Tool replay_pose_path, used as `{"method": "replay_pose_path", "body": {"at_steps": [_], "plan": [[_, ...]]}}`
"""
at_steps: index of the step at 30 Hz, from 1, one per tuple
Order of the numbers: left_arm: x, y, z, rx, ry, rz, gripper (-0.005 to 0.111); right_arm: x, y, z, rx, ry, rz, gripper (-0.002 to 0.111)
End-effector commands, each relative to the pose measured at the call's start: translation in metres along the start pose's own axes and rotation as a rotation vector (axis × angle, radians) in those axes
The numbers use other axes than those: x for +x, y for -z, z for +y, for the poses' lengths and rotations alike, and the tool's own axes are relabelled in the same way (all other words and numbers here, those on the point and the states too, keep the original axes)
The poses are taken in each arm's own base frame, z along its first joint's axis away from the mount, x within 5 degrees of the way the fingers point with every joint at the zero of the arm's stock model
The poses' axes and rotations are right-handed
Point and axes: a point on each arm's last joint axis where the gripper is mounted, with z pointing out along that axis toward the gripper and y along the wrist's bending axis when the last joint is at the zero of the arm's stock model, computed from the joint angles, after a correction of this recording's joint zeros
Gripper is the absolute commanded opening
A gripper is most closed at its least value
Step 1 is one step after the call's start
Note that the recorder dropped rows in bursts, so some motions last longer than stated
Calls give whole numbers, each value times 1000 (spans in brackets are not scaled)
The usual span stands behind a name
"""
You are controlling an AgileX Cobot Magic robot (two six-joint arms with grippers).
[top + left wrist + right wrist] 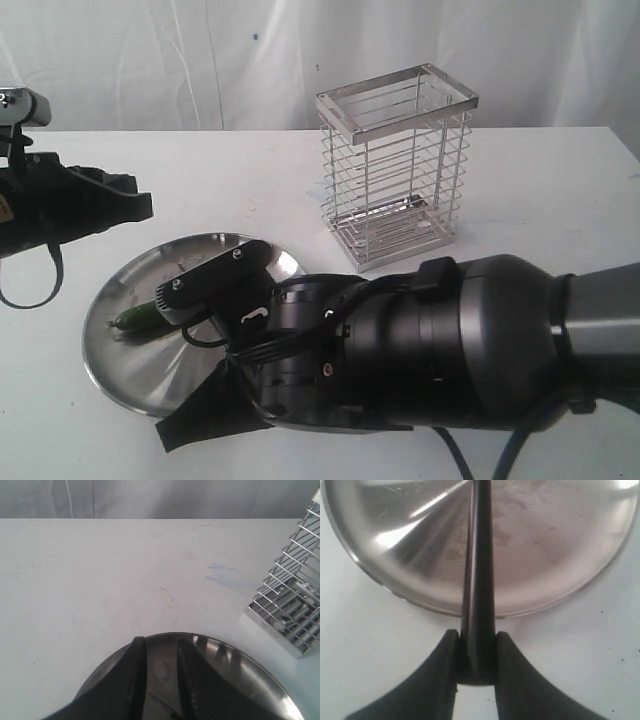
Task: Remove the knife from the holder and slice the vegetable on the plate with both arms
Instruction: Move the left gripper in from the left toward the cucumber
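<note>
Knife (479, 555) clamped at the plate (560, 555) near rim
The right gripper (477, 635) pinches the knife by its handle, blade out over the plate; the vegetable (140, 318) lies by the plate's left edge; the left gripper (160, 642) hangs parted, empty, over the far rim; the holder (395, 170) stands apart behind, white table (200, 170) between

Right arm (480, 335): bulky dark-grey rounded housing, black cables, small screws; left arm (70, 205) black, looped cable.
</note>
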Motion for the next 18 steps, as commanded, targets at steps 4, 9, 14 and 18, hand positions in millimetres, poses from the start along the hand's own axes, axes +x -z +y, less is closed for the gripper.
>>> {"method": "replay_pose_path", "body": {"at_steps": [4,9,14,18], "plan": [[6,-7,0,-1,-13,42,28,2,3,5,15,20,-19,0],[12,-12,1,-6,0,67,28,2,3,6,13,26,-20,0],[13,-15,1,-3,23,66,28,3,1,7,10,28,-17,0],[13,-15,1,-3,27,66,28,8,-8,10,12,34,7,0]]}}
